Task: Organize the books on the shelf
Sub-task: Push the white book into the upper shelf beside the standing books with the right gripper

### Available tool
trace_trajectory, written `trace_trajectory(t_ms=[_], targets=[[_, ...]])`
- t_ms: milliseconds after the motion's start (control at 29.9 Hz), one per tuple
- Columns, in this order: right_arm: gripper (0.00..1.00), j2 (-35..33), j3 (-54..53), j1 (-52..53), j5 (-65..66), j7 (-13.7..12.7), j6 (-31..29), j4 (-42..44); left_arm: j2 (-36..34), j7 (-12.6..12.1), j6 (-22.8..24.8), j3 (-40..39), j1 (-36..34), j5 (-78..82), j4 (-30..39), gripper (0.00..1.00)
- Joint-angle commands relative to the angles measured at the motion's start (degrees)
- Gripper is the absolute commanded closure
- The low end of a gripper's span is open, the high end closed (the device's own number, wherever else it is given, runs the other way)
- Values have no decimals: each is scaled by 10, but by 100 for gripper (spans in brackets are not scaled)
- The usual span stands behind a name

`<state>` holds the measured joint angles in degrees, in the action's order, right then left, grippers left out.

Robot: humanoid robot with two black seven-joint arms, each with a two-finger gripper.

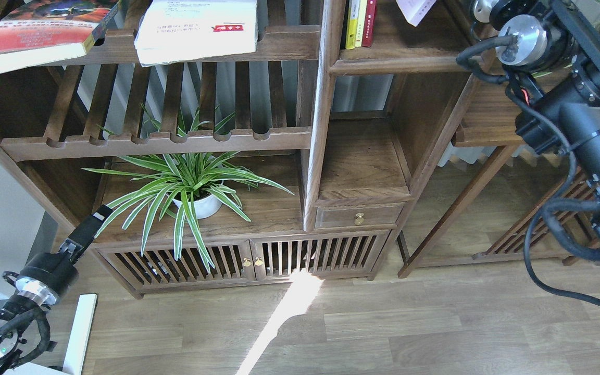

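A red-orange book (pixel 39 31) and a thick white book with a red label (pixel 198 28) lie on the slatted rack at the top left. A corner of a thin white book (pixel 415 9) hangs at the top edge, above the narrow shelf compartment (pixel 409 56). Whatever holds it is out of view. My right arm (pixel 571 104) comes in from the right and rises to the top edge, and its gripper is cut off above the frame. My left gripper (pixel 97 221) is low at the left, by the cabinet corner, empty. Its fingers look like one dark bar.
Yellow and red books (pixel 360 23) stand at the left of the narrow compartment. A spider plant in a white pot (pixel 201 205) stands on the wide plank. Below are a small drawer (pixel 358 214) and slatted cabinet doors (pixel 248 255). A side table (pixel 487 130) stands to the right.
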<state>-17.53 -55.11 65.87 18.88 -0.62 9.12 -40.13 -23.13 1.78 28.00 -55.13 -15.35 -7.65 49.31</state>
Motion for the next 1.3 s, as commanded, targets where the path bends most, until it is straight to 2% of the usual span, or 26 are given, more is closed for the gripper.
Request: trace_trajectory(t_ms=[0, 267, 702, 936, 1270], targets=[[96, 5, 4, 2, 1, 13, -2, 19, 2, 0, 0, 0, 0, 1, 1, 2], [97, 36, 15, 24, 21, 49, -21, 96, 5, 0, 0, 1, 0, 4, 1, 2], [96, 72, 30, 33, 25, 54, -21, 135, 2, 1, 0, -6, -1, 4, 3, 2], [96, 93, 40, 71, 25, 66, -21, 181, 2, 0, 0, -5, -2, 4, 8, 2], [94, 95, 61, 61, 24, 81, -22, 186, -3, 2, 0, -10, 2, 4, 14, 2]])
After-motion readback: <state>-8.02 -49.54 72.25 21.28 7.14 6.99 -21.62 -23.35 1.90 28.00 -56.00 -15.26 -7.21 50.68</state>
